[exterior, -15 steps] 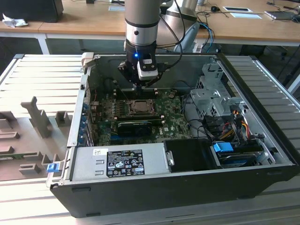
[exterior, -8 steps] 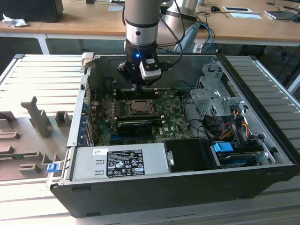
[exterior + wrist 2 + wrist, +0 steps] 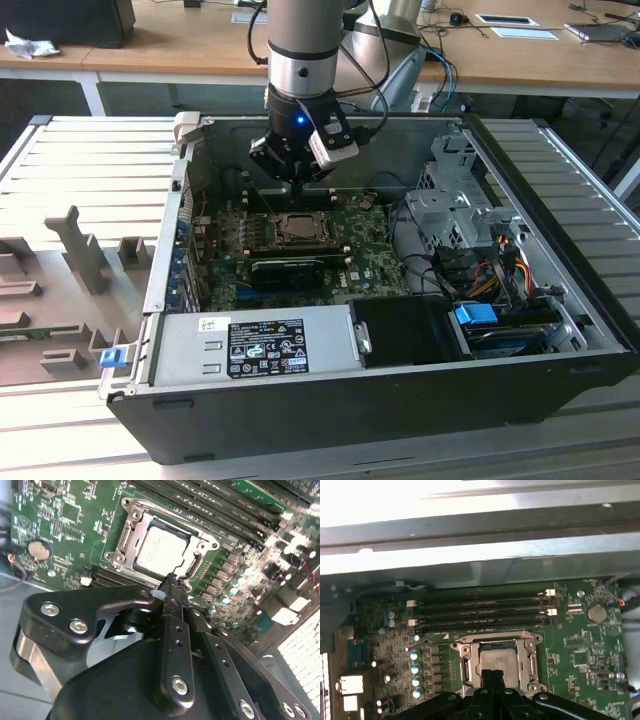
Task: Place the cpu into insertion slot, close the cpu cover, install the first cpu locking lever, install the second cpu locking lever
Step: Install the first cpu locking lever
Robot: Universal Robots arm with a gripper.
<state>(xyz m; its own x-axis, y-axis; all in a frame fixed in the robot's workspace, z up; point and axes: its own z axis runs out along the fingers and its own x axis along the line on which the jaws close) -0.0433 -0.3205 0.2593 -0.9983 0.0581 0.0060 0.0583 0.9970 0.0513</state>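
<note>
Second wrist view showed my black gripper (image 3: 172, 582), jaws pinched narrow on nothing. Just ahead of them the dull silver square cpu (image 3: 162, 550) sat under the thin silvery cpu cover (image 3: 131, 530), seemingly down. I judged a slow, straight press best. Long black memory sticks (image 3: 215, 507) crowded beyond, and free room lay above.

open air over the insertion slot (image 3: 280, 222), clutter all round

the pincer (image 3: 297, 184) hangs in the clear space above the slot. memory sticks (image 3: 480, 612) line one side of it, a long black heatsink block (image 3: 290, 270) another. the power supply (image 3: 255, 345), drive cage (image 3: 455, 205) and loose cables (image 3: 425, 260) crowd the rest of the case.
</note>
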